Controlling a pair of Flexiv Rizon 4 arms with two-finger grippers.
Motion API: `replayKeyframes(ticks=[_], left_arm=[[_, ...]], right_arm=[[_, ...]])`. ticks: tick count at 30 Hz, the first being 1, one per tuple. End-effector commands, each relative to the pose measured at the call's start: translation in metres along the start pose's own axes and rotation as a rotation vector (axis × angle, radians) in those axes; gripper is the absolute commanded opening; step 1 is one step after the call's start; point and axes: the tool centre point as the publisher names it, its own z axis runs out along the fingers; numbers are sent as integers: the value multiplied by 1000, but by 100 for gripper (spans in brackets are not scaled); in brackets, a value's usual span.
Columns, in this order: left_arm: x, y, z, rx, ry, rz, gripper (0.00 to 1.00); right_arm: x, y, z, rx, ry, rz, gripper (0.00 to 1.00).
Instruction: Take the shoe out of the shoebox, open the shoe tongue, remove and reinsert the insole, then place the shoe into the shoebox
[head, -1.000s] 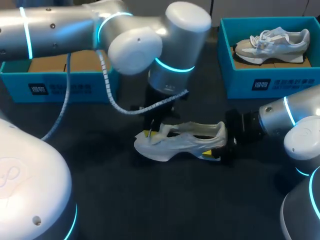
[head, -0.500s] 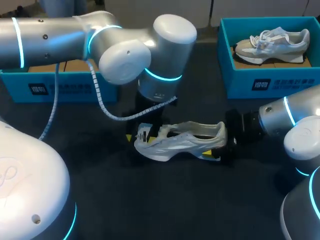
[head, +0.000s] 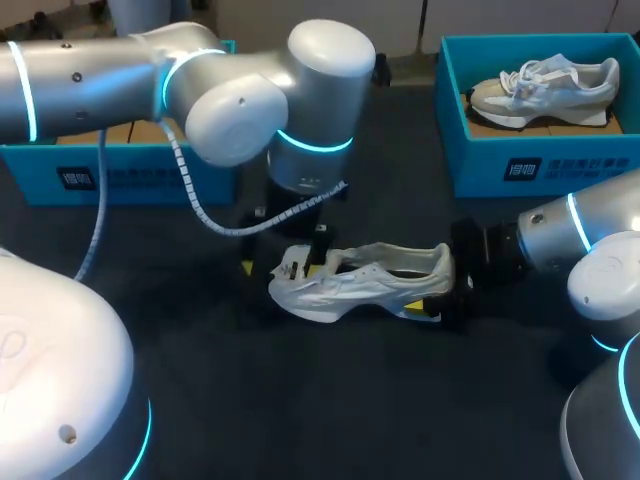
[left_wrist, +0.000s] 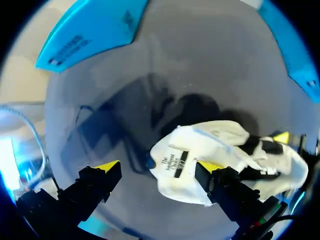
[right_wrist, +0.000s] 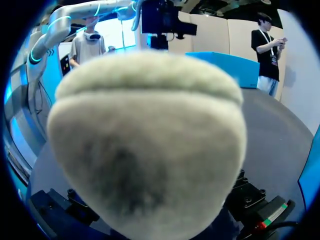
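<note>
A white shoe (head: 365, 280) lies on the dark table, toe toward my left arm. Its heel (right_wrist: 145, 140) fills the right wrist view. My right gripper (head: 442, 296) is shut on that heel from both sides. My left gripper (head: 283, 268) hangs over the toe end, open. In the left wrist view the labelled tongue (left_wrist: 175, 162) sits between its wide-apart yellow fingertips (left_wrist: 107, 165), held by neither. The open blue shoebox (head: 120, 172) stands at the back left behind my left arm, its inside mostly hidden.
A second blue shoebox (head: 530, 160) at the back right holds a grey and white sneaker (head: 545, 85). Bare dark table lies in front of the white shoe.
My left gripper opened and let go of the shoe's tongue, and its arm drew slightly left. The right arm and the shoe kept still.
</note>
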Motion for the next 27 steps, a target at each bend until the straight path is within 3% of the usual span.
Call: replayKeyframes(ticks=[1,14,22,27], left_arm=[[-1,4,-12,35,-4,157,100],[19,5,-48,152,72,421,100],[19,-7,-82,226,135,756,100],[23,-18,-107,320,114,1004,100]], right_arm=[[0,-1,4,7,-2,2,0],[0,-1,4,7,-2,2,0],[0,-1,4,7,-2,2,0],[0,-1,4,7,-2,2,0]])
